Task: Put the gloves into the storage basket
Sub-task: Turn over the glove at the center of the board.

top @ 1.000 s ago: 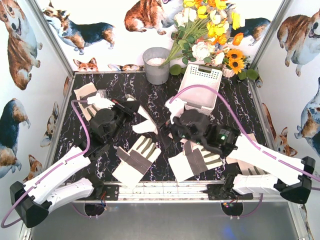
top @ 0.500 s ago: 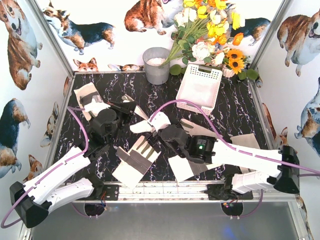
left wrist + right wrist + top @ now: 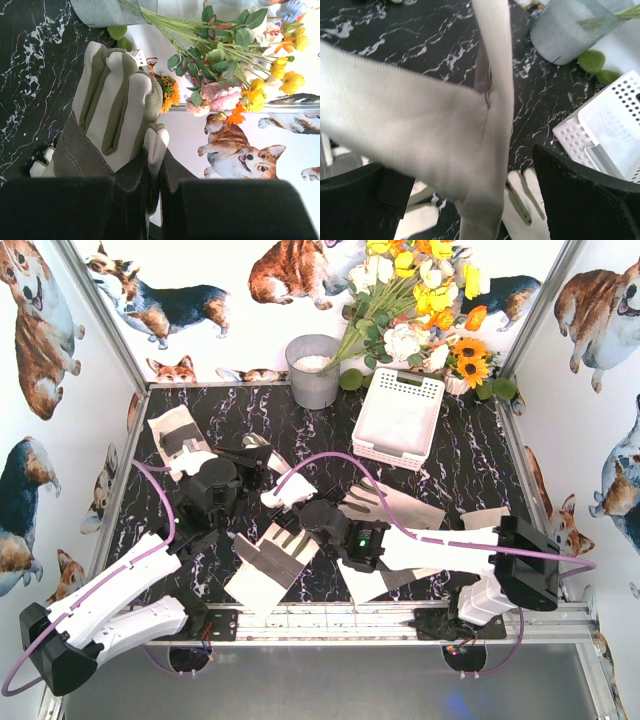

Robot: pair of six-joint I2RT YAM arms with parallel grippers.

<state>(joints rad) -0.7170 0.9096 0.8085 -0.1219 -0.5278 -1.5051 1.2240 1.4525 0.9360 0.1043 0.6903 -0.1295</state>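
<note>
A: Foreground?
B: Cream glove [image 3: 420, 145], blurred, crossing between the gripper's [image 3: 475, 192] wide-apart black fingers.
A: Behind it?
B: Dark marble table [image 3: 420, 45]; grey bucket [image 3: 575, 30] top right, white basket [image 3: 612, 125] at right edge.

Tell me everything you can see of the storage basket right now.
The storage basket is white plastic, rectangular, with rows of small holes along its rim. It sits upright on the black marbled table at the back right, slightly skewed, next to the flowers. It looks empty.

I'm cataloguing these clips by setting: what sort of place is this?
Probably a staged robot test booth, not a home: dog-print walls close in a marble-pattern table, with two arms bolted to a metal rail.
</note>
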